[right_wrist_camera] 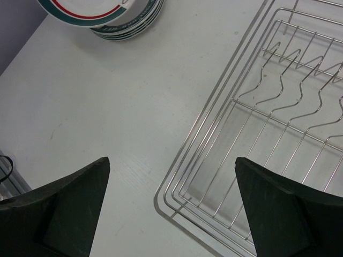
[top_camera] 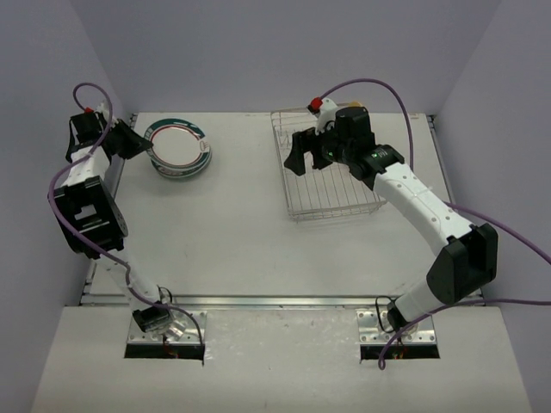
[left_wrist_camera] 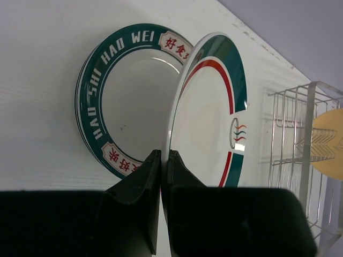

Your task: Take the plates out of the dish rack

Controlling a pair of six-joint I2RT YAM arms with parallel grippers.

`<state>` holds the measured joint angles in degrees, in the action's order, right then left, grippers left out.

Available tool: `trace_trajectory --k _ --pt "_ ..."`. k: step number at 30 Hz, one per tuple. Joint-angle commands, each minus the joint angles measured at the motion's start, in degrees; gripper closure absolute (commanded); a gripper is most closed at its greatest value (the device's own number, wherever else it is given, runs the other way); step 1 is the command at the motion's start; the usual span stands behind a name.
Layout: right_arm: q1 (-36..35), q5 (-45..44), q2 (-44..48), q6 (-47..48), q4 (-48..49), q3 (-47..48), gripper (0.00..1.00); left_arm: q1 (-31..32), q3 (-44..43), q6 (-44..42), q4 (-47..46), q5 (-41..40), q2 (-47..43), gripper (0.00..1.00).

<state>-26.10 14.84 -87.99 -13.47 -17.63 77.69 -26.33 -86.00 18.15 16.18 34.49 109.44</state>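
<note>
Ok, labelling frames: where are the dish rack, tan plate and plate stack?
dish rack [top_camera: 336, 194]: top view, bare wire floor.
tan plate [left_wrist_camera: 328, 143]: left wrist view, its face.
plate stack [left_wrist_camera: 92, 101]: left wrist view, top plate's teal rim.

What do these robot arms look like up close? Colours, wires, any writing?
The left arm and right arm are chunky white links with black joint housings, bolted to metal base plates. A purple cable loops along each. The left end effector and right end effector each have two black wedge-shaped fingers. A small red part sits near the right wrist. I see no lettering.
</note>
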Motion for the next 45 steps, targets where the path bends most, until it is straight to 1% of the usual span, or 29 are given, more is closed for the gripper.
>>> trace_trajectory --k 1,4,8,9,11,15,17,18,19,21,22,23,26,29,32,35,38,40,41,45 --pt "0.6 -1.7 1.7 0.6 -1.1 2.5 0.01 0.2 -4.3 2.1 -2.5 -0.9 2.0 1.0" --pt "1.6 -1.6 1.6 0.3 -1.8 2.9 0.01 0.1 -4.9 0.8 -1.8 -2.3 4.1 0.99" --pt "2.5 -1.3 1.6 0.1 -2.2 3.2 0.01 0.0 -4.9 -0.4 -1.9 -4.1 4.8 0.9" --pt "2.6 -1.2 1.6 0.0 -2.3 3.3 0.01 0.1 -4.9 -0.9 -2.1 -4.7 4.7 0.81" --pt "2.7 -1.2 1.5 -0.1 -2.5 3.5 0.01 0.1 -5.4 -2.3 -2.2 -5.8 4.5 0.58" --pt "2.7 -4.4 1.5 -0.1 -2.9 4.7 0.01 0.4 -7.1 -4.6 -0.9 -7.2 2.6 0.32" --pt "2.8 -7.8 1.6 0.0 -2.9 5.3 0.01 0.9 -7.8 -7.4 0.2 -9.7 0.4 0.25" --pt "2.8 -9.1 1.7 0.1 -2.9 5.4 0.01 1.8 -7.8 -10.0 1.0 -12.7 -1.5 0.19" --pt "2.8 -11.0 1.8 0.1 -2.9 5.6 0.01 2.9 -7.5 -12.0 1.2 -13.0 -1.7 0.18" --pt "3.5 -16.7 1.8 0.4 -2.9 6.4 0.01 7.4 -3.7 -17.6 0.3 -22.6 -7.0 0.16" --pt "3.8 -18.1 1.7 0.3 -2.9 6.7 0.01 8.6 -1.3 -21.2 -1.0 -27.0 -9.8 0.15" --pt "3.9 -20.1 1.7 0.3 -2.9 6.7 0.01 9.9 -1.1 -23.0 -2.0 -27.3 -9.9 0.15" --pt "5.2 -27.8 1.0 0.8 -2.9 7.7 0.01 13.6 5.4 -26.1 -5.1 -32.8 -17.3 0.1" --pt "6.1 -32.6 -0.2 2.2 -2.9 8.3 0.01 14.3 8.0 -25.7 -5.3 -32.7 -21.8 0.09" --pt "8.0 -34.9 -1.2 2.9 -2.8 8.8 0.02 15.6 11.7 -25.2 -5.4 -32.0 -25.7 0.07" --pt "10.2 -37.3 -3.6 3.1 -2.7 9.9 0.07 19.1 16.4 -27.0 -6.8 -33.2 -31.2 0.07" --pt "11.0 -41.6 -6.3 4.5 -0.7 10.9 0.09 24.1 20.9 -29.7 -8.4 -37.3 -35.5 0.07" --pt "11.5 -43.1 -8.2 5.8 0.2 11.6 0.1 26.1 23.1 -30.7 -8.7 -39.8 -37.5 0.07" --pt "11.6 -43.8 -9.1 6.0 0.3 12.7 0.1 27.7 23.4 -30.9 -8.8 -40.1 -37.8 0.07" --pt "12.5 -44.2 -14.1 6.0 0.5 15.5 0.11 29.9 24.2 -31.0 -8.7 -40.3 -38.3 0.07"
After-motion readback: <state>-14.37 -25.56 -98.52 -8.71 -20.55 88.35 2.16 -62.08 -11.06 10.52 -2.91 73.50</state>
